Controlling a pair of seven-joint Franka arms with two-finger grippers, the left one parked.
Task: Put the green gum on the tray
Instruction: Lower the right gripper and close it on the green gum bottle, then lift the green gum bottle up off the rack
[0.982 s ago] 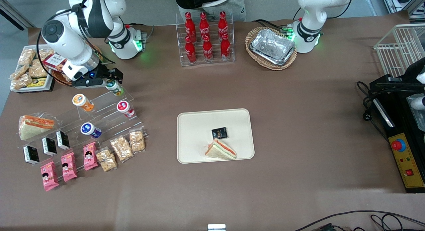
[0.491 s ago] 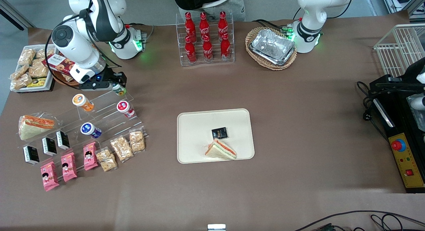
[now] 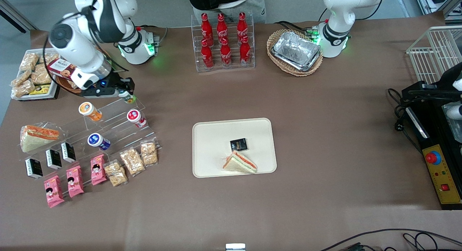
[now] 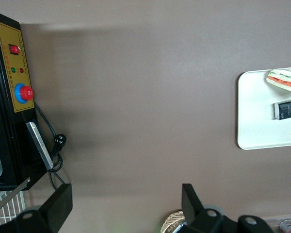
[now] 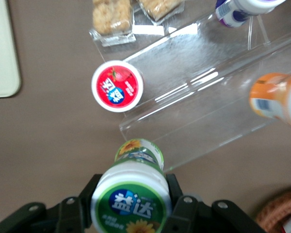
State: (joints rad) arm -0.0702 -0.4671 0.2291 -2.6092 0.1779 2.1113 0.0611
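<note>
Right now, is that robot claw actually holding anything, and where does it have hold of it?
Yes. The gripper, above the top step of the clear display stand, is shut on the green gum, its fingers pinching the canister's sides just under the lid.

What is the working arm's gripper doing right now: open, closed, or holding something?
Right gripper: closed on the small cylindrical green gum canister with the green-and-white lid, held above the clear acrylic display steps.

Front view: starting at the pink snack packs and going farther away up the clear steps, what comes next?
Pink snack packs → blue-lidded canister → red-lidded canister → green gum, clamped in the gripper by the top step.
</note>
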